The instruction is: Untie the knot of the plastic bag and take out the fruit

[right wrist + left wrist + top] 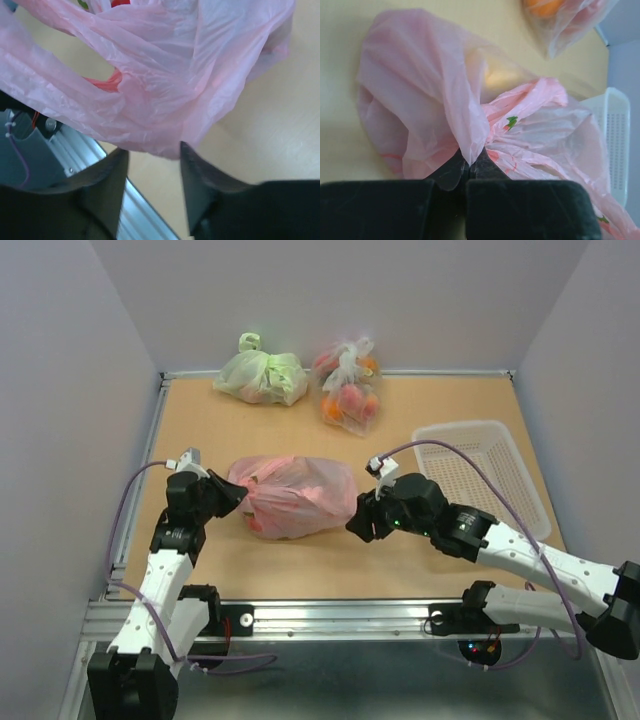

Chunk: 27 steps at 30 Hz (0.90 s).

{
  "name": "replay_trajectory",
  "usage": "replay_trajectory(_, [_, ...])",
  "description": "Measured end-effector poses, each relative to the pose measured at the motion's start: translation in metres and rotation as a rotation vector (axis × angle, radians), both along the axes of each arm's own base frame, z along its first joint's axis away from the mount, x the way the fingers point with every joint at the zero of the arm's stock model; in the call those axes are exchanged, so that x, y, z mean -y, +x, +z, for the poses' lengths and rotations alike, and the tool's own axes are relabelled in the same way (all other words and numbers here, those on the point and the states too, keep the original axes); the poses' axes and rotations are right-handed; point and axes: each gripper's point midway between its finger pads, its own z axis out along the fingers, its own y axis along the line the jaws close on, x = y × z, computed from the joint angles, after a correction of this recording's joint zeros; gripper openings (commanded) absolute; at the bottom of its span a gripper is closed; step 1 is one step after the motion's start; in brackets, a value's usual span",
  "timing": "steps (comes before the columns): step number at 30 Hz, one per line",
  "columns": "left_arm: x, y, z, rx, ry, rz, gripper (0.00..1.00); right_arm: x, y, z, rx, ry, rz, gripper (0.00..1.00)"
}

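**Two grippers at the pink bag**

The plastic bag [295,498] lies on its side in the middle of the tabletop [450,405]. The fruit [496,77] is inside it and shows only as a yellow glow through the pink.

At the bag's left end, the left gripper [232,495] is pinched tight on a fold of pink plastic. At the bag's right end, the right gripper [358,522] has its fingers about half open. The plastic is just at their tips, but they hold nothing.

The plastic bunches up at the left gripper, so the knot may be there. I cannot tell for sure.

A good way, I think, is for the right gripper to grab thin plastic, not fruit. Then both pull apart slowly, so the bag does not rip.
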Motion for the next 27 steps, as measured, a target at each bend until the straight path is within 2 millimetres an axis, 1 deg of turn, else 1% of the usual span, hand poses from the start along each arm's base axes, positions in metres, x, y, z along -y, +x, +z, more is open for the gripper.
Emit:
replay_trajectory(1, [-0.002, -0.006, -0.005, -0.007, 0.012, 0.003, 0.05, 0.002, -0.004, -0.001, -0.016, -0.009, 0.008, 0.66])
replay_trajectory(2, [-0.004, -0.013, -0.009, -0.010, 0.025, 0.006, 0.06, 0.004, -0.008, 0.002, -0.031, -0.028, 0.022, 0.74])
replay_trajectory(4, [-0.006, -0.018, -0.005, 0.012, 0.043, 0.005, 0.07, 0.006, -0.009, 0.018, -0.042, -0.060, 0.029, 0.80])
replay_trajectory(5, [-0.006, -0.018, -0.001, 0.028, 0.050, 0.001, 0.07, 0.000, -0.003, 0.044, -0.026, -0.054, 0.030, 0.84])
replay_trajectory(7, [-0.007, -0.018, 0.002, 0.045, 0.063, -0.006, 0.07, -0.014, 0.010, 0.090, 0.022, -0.032, 0.029, 0.87])
replay_trajectory(8, [-0.007, -0.018, 0.002, 0.047, 0.073, -0.009, 0.07, -0.021, 0.018, 0.112, 0.053, -0.010, 0.022, 0.91])
replay_trajectory(9, [-0.008, -0.019, 0.001, 0.046, 0.082, -0.011, 0.07, -0.031, 0.029, 0.134, 0.088, 0.008, 0.013, 0.91])
replay_trajectory(10, [-0.009, -0.019, 0.000, 0.043, 0.090, -0.011, 0.07, -0.036, 0.035, 0.148, 0.107, 0.015, 0.009, 0.93])
replay_trajectory(11, [-0.010, -0.020, -0.001, 0.041, 0.098, -0.012, 0.07, -0.046, 0.044, 0.164, 0.133, 0.031, 0.005, 0.94])
replay_trajectory(12, [-0.011, -0.021, -0.002, 0.037, 0.109, -0.012, 0.07, -0.057, 0.054, 0.172, 0.150, 0.030, 0.004, 0.95])
replay_trajectory(13, [-0.012, -0.021, -0.001, 0.037, 0.115, -0.013, 0.07, -0.065, 0.061, 0.173, 0.158, 0.021, 0.008, 0.95])
replay_trajectory(14, [-0.012, -0.021, 0.001, 0.041, 0.123, -0.015, 0.07, -0.072, 0.066, 0.167, 0.152, 0.003, 0.012, 0.95])
replay_trajectory(15, [-0.012, -0.021, 0.003, 0.047, 0.129, -0.018, 0.07, -0.080, 0.073, 0.155, 0.141, -0.030, 0.018, 0.95])
replay_trajectory(16, [-0.013, -0.020, 0.006, 0.056, 0.136, -0.021, 0.08, -0.090, 0.081, 0.134, 0.119, -0.077, 0.026, 0.94])
replay_trajectory(17, [-0.013, -0.020, 0.009, 0.067, 0.142, -0.023, 0.08, -0.095, 0.085, 0.114, 0.095, -0.121, 0.033, 0.94])
replay_trajectory(18, [-0.013, -0.020, 0.011, 0.073, 0.146, -0.025, 0.08, -0.100, 0.089, 0.091, 0.067, -0.169, 0.038, 0.94])
replay_trajectory(19, [-0.013, -0.020, 0.012, 0.078, 0.149, -0.025, 0.08, -0.102, 0.091, 0.073, 0.044, -0.205, 0.041, 0.94])
replay_trajectory(20, [-0.013, -0.019, 0.014, 0.082, 0.151, -0.026, 0.09, -0.104, 0.093, 0.048, 0.013, -0.255, 0.044, 0.94])
replay_trajectory(21, [-0.014, -0.019, 0.015, 0.086, 0.153, -0.025, 0.10, -0.100, 0.090, 0.018, -0.029, -0.316, 0.048, 0.94])
replay_trajectory(23, [-0.014, -0.018, 0.015, 0.086, 0.153, -0.024, 0.12, -0.089, 0.077, -0.021, -0.081, -0.407, 0.053, 0.93])
replay_trajectory(24, [-0.014, -0.017, 0.015, 0.085, 0.152, -0.023, 0.13, -0.082, 0.066, -0.041, -0.109, -0.451, 0.057, 0.91])
replay_trajectory(26, [-0.013, -0.012, 0.015, 0.089, 0.143, -0.018, 0.17, -0.070, 0.038, -0.075, -0.159, -0.530, 0.080, 0.88])
replay_trajectory(27, [-0.013, -0.009, 0.015, 0.087, 0.137, -0.016, 0.19, -0.069, 0.028, -0.083, -0.169, -0.544, 0.086, 0.87])
